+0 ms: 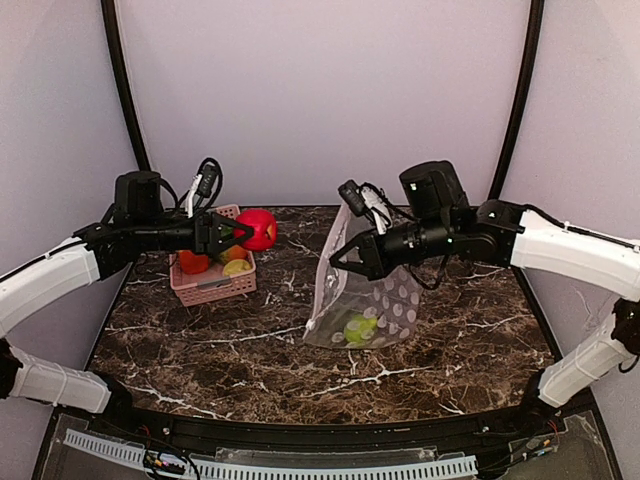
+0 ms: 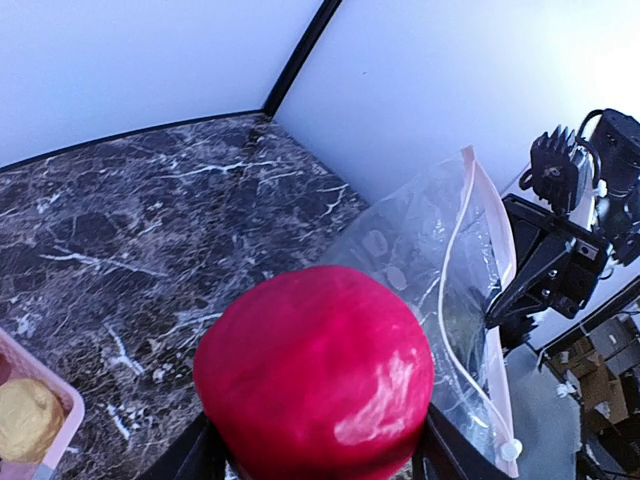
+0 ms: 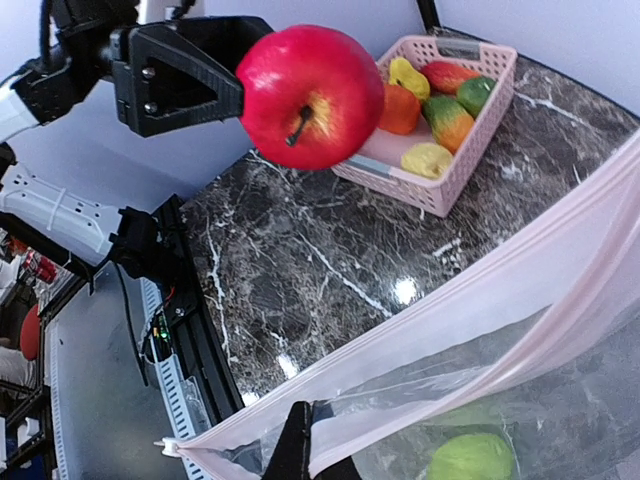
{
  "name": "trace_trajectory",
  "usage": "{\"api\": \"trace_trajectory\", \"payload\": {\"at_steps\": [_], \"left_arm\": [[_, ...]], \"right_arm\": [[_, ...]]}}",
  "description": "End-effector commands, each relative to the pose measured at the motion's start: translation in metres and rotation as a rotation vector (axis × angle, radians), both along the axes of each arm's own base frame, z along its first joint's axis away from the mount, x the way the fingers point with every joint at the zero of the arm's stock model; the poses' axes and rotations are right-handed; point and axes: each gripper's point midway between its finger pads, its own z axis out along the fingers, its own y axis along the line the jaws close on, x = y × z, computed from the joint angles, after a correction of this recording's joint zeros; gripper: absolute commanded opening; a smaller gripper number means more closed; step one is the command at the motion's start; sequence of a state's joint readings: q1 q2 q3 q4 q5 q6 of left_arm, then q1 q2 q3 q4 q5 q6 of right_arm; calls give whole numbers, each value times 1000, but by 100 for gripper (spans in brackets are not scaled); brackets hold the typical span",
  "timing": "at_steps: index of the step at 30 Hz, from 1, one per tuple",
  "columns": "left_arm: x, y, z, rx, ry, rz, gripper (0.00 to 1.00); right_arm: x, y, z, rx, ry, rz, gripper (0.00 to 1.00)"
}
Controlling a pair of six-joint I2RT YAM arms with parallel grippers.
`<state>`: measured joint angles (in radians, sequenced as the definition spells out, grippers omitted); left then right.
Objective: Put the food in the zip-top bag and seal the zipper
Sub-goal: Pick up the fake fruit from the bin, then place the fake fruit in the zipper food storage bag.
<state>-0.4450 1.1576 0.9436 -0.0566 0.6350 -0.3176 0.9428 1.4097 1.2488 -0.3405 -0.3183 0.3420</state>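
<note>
Two arms face each other over the counter (image 1: 200, 350) in the top view: the left tool (image 1: 240, 233) is clamped around a red apple (image 1: 258, 229), held in the air beside the pink basket (image 1: 215, 290), and the right tool (image 1: 347, 258) is pinched tight on the upper edge of the bag (image 1: 385, 300), which hangs down to the counter with a green fruit (image 1: 360, 328) already inside. The apple lies left of the bag with open space between, so the left arm is the one to travel; the bag's pink mouth edge runs steeply from the right tool down toward the counter and faces that arm. On the left wrist, the apple fills the lower frame, black fingers (image 2: 190, 455) peeking out and cut off; beyond it the zipper (image 2: 452, 270) curves down to its slider (image 2: 512, 450). On the right wrist, the two pink lips stand apart, mouth open, apple beyond it, more fruit (image 3: 428, 158) waiting in the basket. The right tool's tips are cut off below, so the exact pinch point is hard to make out, and whether that gap will take the apple is too close to call.
</note>
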Motion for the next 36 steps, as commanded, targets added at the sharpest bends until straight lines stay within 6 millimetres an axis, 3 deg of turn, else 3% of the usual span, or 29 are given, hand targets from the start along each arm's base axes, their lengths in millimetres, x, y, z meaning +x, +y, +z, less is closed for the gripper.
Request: {"api": "trace_trajectory", "payload": {"at_steps": [1,4,6,9,15,29,36], "left_arm": [[-20,-8,65,-167,-43,-75,57],[-27,-6,77,-198,-25,-82,57],[-34,-6,84,-220,-10,-101,57],[-45,-5,92,-239,2,-129,57],[-56,-3,86,-235,65,-128,57],[-82,-49,81,-227,103,-142,56],[-82,-74,52,-153,146,-105,55]], "right_arm": [[-13,14,46,8,-99,167,0],[-13,23,54,17,-113,211,0],[-12,28,50,16,-105,223,0],[-7,32,32,-7,-63,198,0],[-6,36,-2,-25,37,169,0],[1,27,-3,-20,74,65,0],[3,25,1,-13,79,36,0]]}}
